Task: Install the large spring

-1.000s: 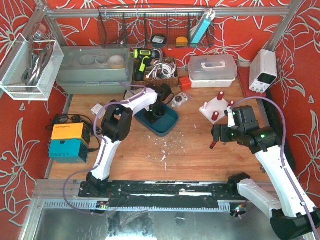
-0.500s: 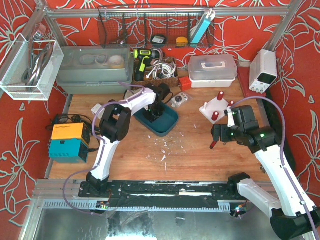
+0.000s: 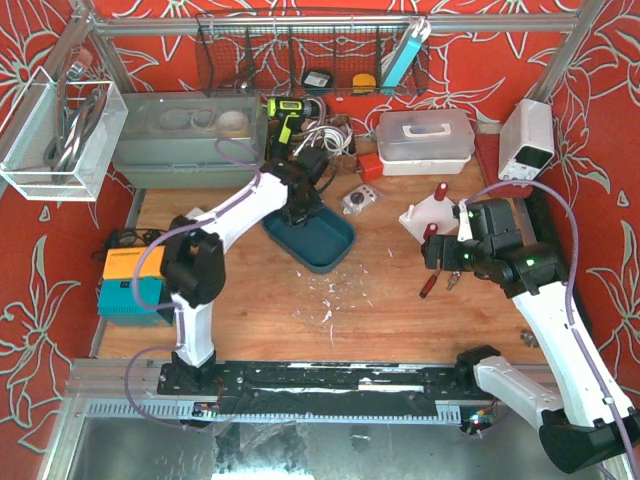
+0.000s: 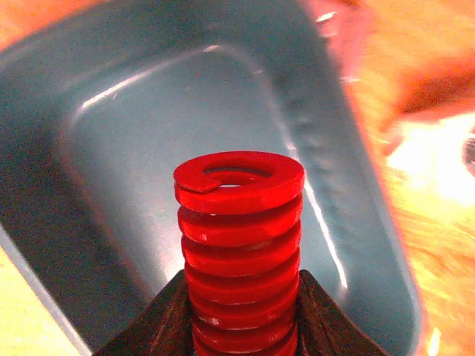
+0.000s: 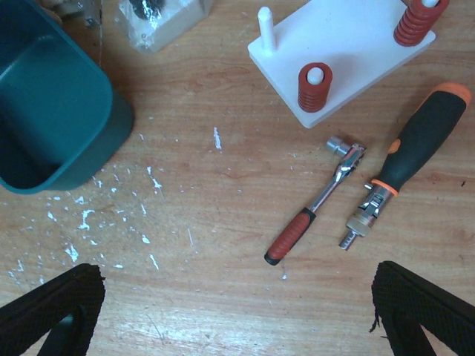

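The left pincer [image 4: 239, 330] is clamped on the large red coil spring [image 4: 239, 237]: its two dark fingers [image 4: 159, 326] press the lower coils from either side, and the spring's free end sticks out past the fingertips. Straight beyond that free end lies the dark teal plastic tray [image 4: 111, 148], its floor bare in the left wrist view; whether the spring touches the tray cannot be told. The right pincer [image 5: 237, 319] stands wide apart and holds nothing, its black padded fingertips [image 5: 52, 311] hovering over the scuffed wooden table [image 5: 223, 185]. Ahead of it, between the two fingertips, lie a ratchet wrench with a red and black handle [image 5: 315, 204] and, just beside that, a screwdriver with a black and orange handle [image 5: 415, 148]. Farther ahead sits the white base plate with upright pegs [image 5: 349, 44], three pegs carrying small red springs [image 5: 315, 85] and one bare white peg [image 5: 266, 26]. The tray's corner is ahead to this pincer's left.
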